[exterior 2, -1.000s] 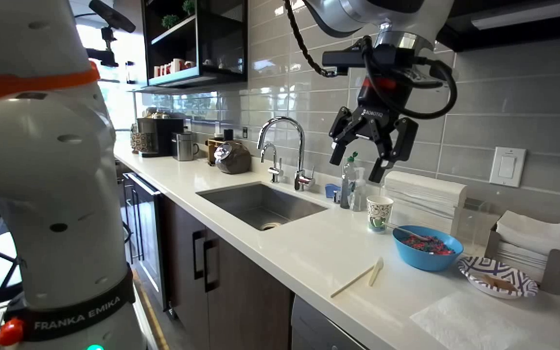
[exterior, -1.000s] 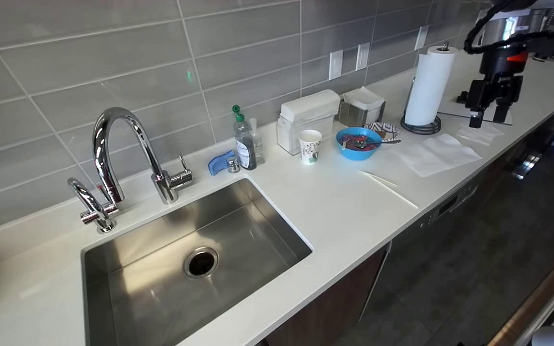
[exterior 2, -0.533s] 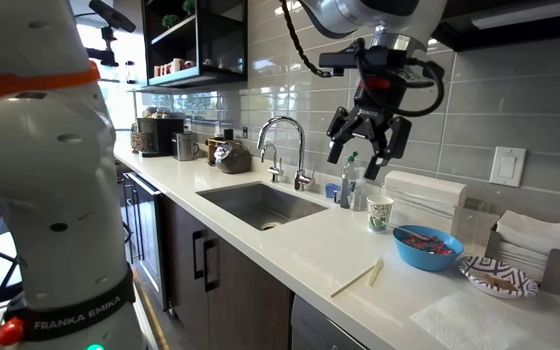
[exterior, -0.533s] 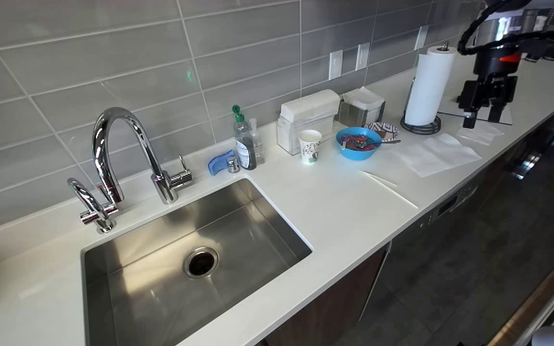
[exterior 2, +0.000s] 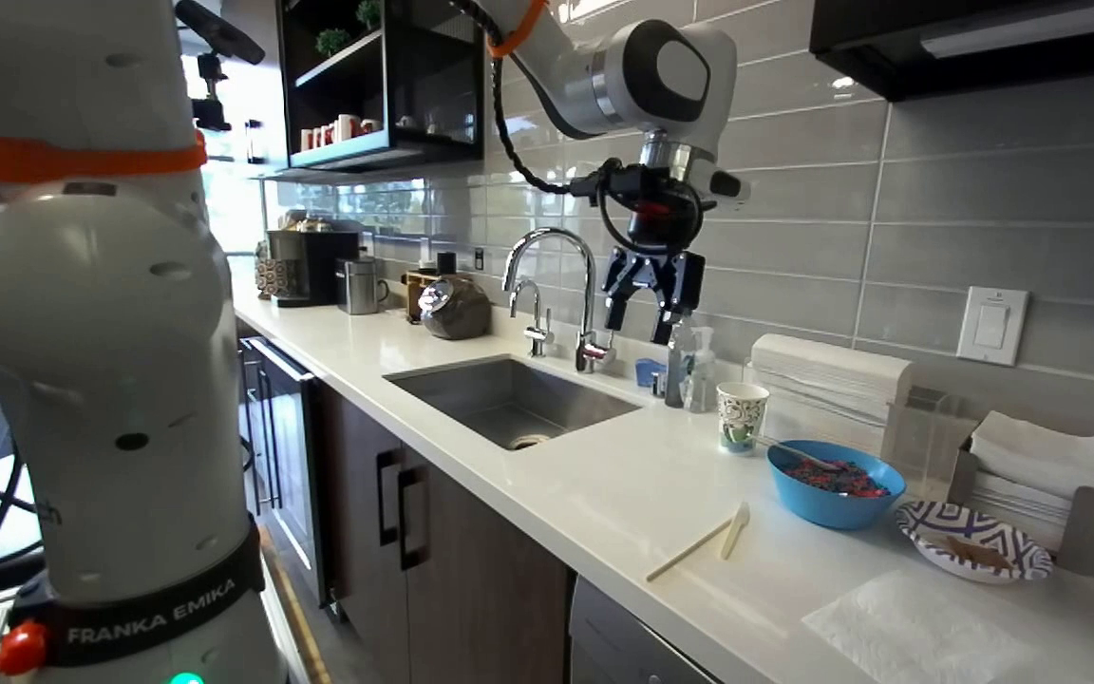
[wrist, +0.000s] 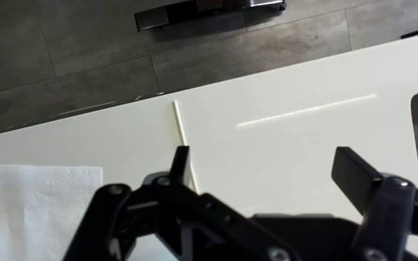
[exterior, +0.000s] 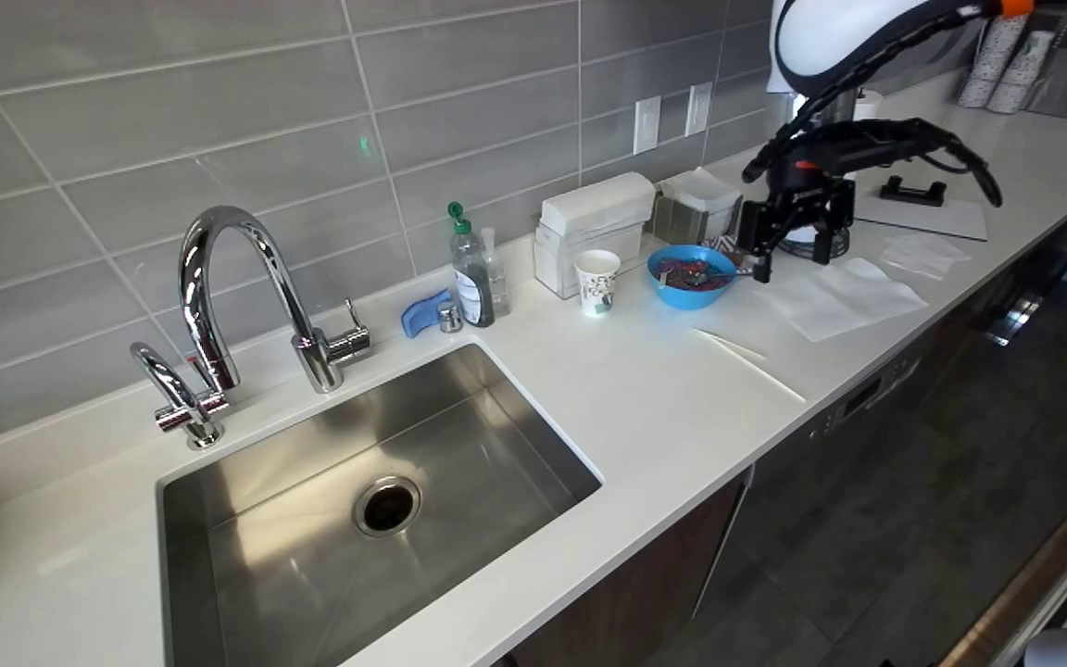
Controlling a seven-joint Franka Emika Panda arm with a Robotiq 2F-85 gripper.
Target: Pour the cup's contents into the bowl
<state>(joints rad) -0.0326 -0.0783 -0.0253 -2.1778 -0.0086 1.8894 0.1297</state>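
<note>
The white patterned cup [exterior: 596,283] stands upright on the counter and also shows in an exterior view [exterior 2: 740,418]. Its inside cannot be made out. The blue bowl [exterior: 689,296] stands beside it, holding a red and dark mix and a spoon; it also shows in an exterior view [exterior 2: 830,510]. My gripper [exterior: 791,264] is open and empty, above the counter and apart from both; it also shows in an exterior view [exterior 2: 640,323]. In the wrist view my spread fingers [wrist: 262,156] have only counter between them. Cup and bowl cannot be made out there.
A napkin stack [exterior: 594,232] stands behind the cup, with soap bottles [exterior: 471,278] beside it. A patterned paper bowl [exterior 2: 974,541] sits beside the blue bowl. A thin stick [wrist: 180,123] and a paper towel [wrist: 49,203] lie on the counter. A sink [exterior 2: 509,394] is set in.
My gripper has moved leftward in both exterior views, and the arm has changed its pose. It stays open. The cup and bowl have not moved.
</note>
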